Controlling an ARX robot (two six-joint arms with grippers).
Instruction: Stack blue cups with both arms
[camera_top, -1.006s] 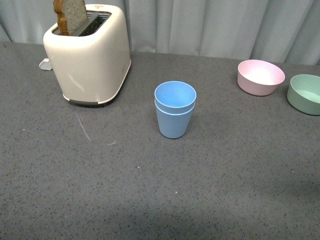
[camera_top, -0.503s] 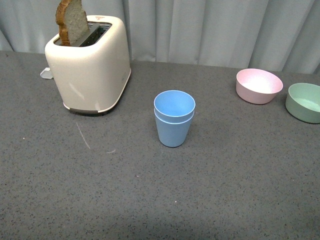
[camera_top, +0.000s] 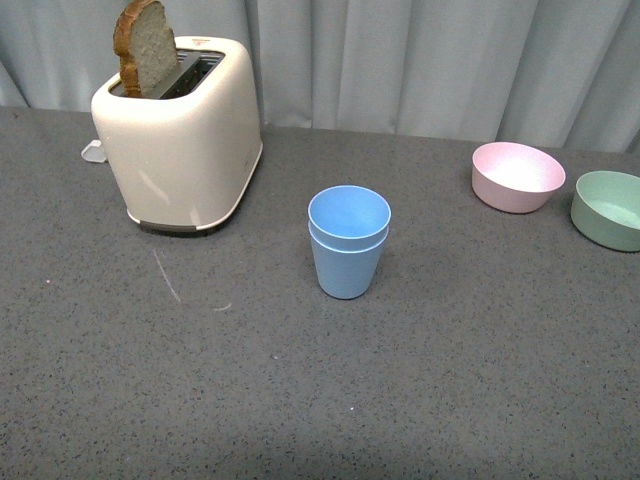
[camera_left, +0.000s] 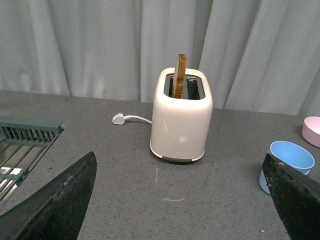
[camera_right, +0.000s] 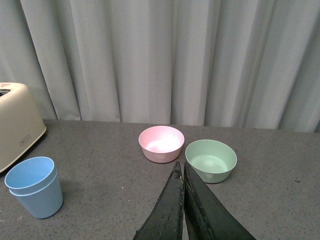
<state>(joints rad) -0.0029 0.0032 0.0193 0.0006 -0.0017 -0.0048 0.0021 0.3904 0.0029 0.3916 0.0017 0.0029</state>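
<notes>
Since one of the blue cups (camera_top: 348, 243) already sits nested inside the other, upright near the middle of the surface (camera_top: 300, 400), I judge the stacking done. My left gripper (camera_left: 175, 200) hangs wide open, well clear of the stack, and my right gripper (camera_right: 183, 200) has its fingers pressed together on nothing. Toward the far edge stand the toaster (camera_top: 180, 125), the pink bowl (camera_top: 517, 177) and the green bowl (camera_top: 608, 208). Next I only need to park both arms.
</notes>
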